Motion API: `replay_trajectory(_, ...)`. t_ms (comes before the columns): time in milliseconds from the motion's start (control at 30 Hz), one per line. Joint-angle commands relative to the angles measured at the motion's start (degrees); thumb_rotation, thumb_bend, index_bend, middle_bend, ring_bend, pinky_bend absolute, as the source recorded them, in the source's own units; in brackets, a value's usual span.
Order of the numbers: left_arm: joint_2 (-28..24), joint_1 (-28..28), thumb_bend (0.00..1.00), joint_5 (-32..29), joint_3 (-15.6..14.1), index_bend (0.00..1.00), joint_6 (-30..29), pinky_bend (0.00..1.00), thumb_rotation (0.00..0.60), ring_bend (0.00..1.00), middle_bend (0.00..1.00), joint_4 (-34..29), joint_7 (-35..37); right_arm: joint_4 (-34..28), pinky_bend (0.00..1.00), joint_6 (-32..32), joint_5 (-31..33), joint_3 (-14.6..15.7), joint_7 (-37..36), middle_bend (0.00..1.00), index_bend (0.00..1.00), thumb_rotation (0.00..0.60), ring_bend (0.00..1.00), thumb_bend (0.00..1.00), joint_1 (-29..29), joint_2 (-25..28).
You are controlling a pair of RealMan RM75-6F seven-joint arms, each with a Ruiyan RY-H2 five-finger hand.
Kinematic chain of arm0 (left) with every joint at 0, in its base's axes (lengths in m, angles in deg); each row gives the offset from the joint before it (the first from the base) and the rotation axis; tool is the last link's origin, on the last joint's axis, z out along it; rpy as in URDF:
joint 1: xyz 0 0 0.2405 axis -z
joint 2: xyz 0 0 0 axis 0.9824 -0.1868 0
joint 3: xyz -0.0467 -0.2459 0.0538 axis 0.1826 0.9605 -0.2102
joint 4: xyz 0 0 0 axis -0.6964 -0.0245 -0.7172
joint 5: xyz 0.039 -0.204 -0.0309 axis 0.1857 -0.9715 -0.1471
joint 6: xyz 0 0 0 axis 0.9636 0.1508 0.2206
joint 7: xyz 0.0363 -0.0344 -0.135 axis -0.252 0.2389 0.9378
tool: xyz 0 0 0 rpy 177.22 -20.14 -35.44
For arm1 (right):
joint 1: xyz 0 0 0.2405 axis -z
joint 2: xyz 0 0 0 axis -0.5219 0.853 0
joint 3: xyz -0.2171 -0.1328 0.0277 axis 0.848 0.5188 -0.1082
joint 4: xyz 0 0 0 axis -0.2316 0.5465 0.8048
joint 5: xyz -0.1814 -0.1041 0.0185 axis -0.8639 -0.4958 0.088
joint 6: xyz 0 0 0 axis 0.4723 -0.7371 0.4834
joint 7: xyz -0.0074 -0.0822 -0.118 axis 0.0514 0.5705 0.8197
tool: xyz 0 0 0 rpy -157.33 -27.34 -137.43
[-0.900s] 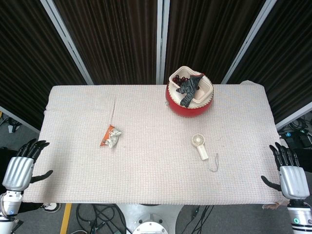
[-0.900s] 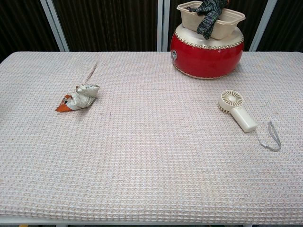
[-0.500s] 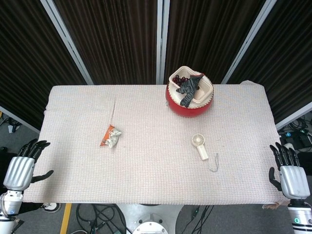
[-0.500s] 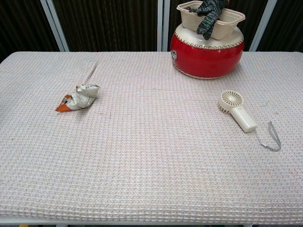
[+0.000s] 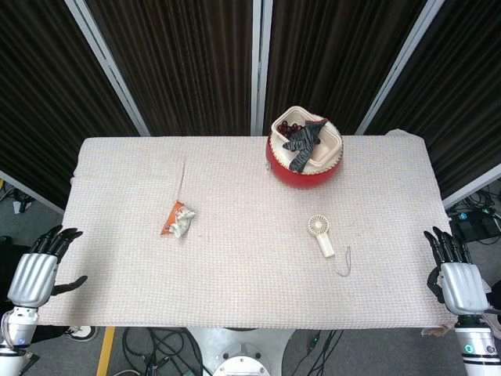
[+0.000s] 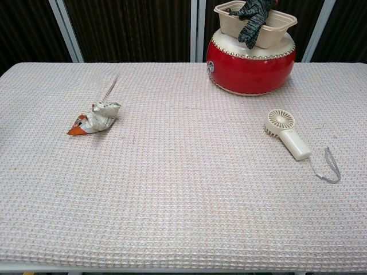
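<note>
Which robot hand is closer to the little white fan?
The right hand. It hangs open just past the table's right edge, with the small white handheld fan a short way to its left. The left hand is off the opposite edge, across the whole table.

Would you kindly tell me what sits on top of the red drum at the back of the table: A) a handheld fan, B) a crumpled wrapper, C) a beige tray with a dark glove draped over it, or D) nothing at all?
C: the beige tray rests on the red drum, and a dark glove hangs over the tray's front edge.
</note>
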Motion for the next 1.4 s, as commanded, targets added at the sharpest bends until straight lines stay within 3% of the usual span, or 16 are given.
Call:
replay_trajectory(33,0.1,0.1,0.0,-0.2,0.1,0.19,0.1,0.18,0.6,0.08,0.16,0.3,0.1,0.5,0.04,1.2,0.0,-0.4,-0.3,0.15,0.0,0.6,0.05,1.0,-1.2,-1.0)
replay_trajectory(67,0.1,0.1,0.0,-0.3,0.1,0.19,0.2,0.18,0.6,0.08,0.16,0.5,0.2,0.8,0.11,1.9,0.0,-0.5,-0.4,0.25,0.0,0.6,0.13,1.0,-1.7,-1.5)
replay_trajectory(133,0.1,0.0,0.0,-0.4,0.1,0.19,0.2,0.18,0.6,0.08,0.16,0.7,0.3,1.0,0.38,3.7,0.0,-0.3,-0.7,0.53,0.0,0.6,0.4,1.0,-2.8,-2.1)
replay_trajectory(167,0.1,0.0,0.0,-0.5,0.1,0.19,0.2,0.18,0.6,0.08,0.16,0.7,0.4,0.9,0.44,4.9,0.1,-0.2,-0.8,0.6,0.0,0.6,0.47,1.0,-3.3,-2.2)
replay_trajectory(233,0.1,0.0,0.0,-0.5,0.1,0.19,0.3,0.18,0.6,0.08,0.16,0.9,0.5,0.6,0.53,7.2,0.1,0.0,-0.4,0.74,0.0,0.6,0.59,1.0,-4.6,-2.6)
replay_trajectory(333,0.1,-0.1,0.0,-0.5,0.0,0.19,0.2,0.18,0.6,0.08,0.16,1.1,0.6,0.0,0.56,9.0,0.0,0.0,1.3,0.81,0.0,0.6,0.65,1.0,-6.1,-3.5)
replay_trajectory(800,0.5,-0.3,0.0,-1.2,0.0,0.19,0.7,0.18,0.6,0.08,0.16,2.4,1.7,-6.9,0.57,21.4,5.5,0.0,16.4,0.83,0.0,0.6,0.68,1.0,-13.1,-7.5)
replay_trajectory(1000,0.5,-0.5,0.0,-1.7,0.0,0.19,0.9,0.18,0.6,0.08,0.16,3.5,2.7,-7.0,0.57,27.0,9.9,-0.2,18.5,0.83,0.0,0.6,0.68,1.0,-15.9,-9.4)
replay_trajectory(1400,1.0,-0.8,0.0,-2.1,-0.1,0.19,1.1,0.18,0.6,0.08,0.16,5.6,4.7,-6.9,0.57,27.9,16.1,-1.1,24.6,0.82,0.0,0.6,0.68,1.0,-18.0,-12.1)
